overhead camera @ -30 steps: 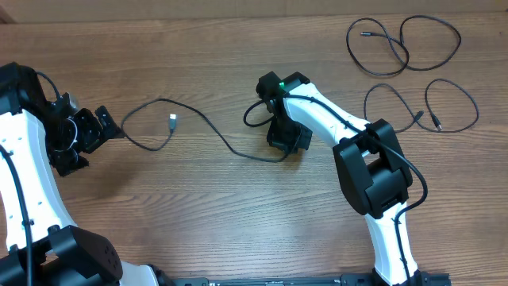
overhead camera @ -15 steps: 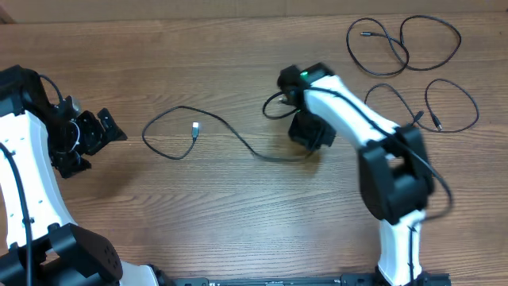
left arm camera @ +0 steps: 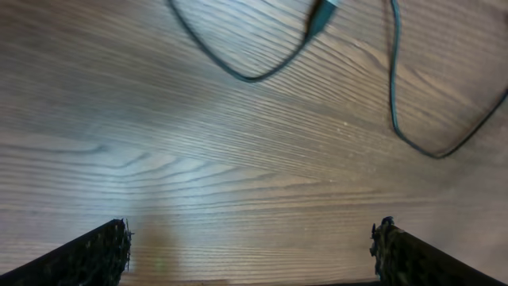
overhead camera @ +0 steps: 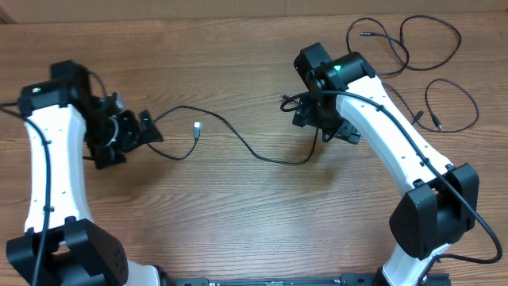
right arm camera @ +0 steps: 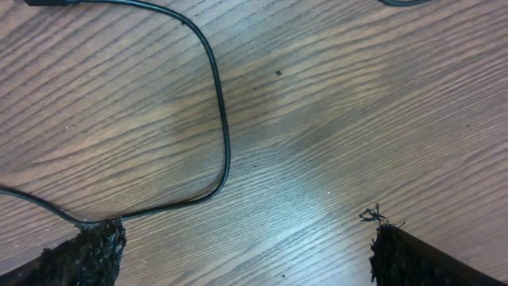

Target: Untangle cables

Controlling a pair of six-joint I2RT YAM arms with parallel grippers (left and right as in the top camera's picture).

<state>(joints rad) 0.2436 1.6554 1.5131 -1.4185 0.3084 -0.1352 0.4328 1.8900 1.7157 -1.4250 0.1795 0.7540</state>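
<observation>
One thin black cable [overhead camera: 238,143] lies across the middle of the table, its light plug [overhead camera: 196,127] inside a loop at its left end. Two more cables [overhead camera: 401,44] [overhead camera: 452,103] lie as separate loops at the far right. My left gripper [overhead camera: 133,141] is open just left of the loop; its wrist view shows the loop [left arm camera: 238,73] and plug [left arm camera: 321,16] ahead of the open left gripper [left arm camera: 250,254]. My right gripper [overhead camera: 325,125] hovers open over the cable's right end. In its wrist view the cable [right arm camera: 222,119] curves past the left fingertip [right arm camera: 87,250], with nothing between the jaws.
The wooden table [overhead camera: 238,222] carries only the cables and the two arms. The right arm's white link [overhead camera: 397,151] slants over the table's right side, near the two separate cables. The left arm's link [overhead camera: 51,167] runs along the left edge.
My right gripper dragged the cable's end to the right, then opened and let it go. The left arm has swung right, up to the cable's loop.
</observation>
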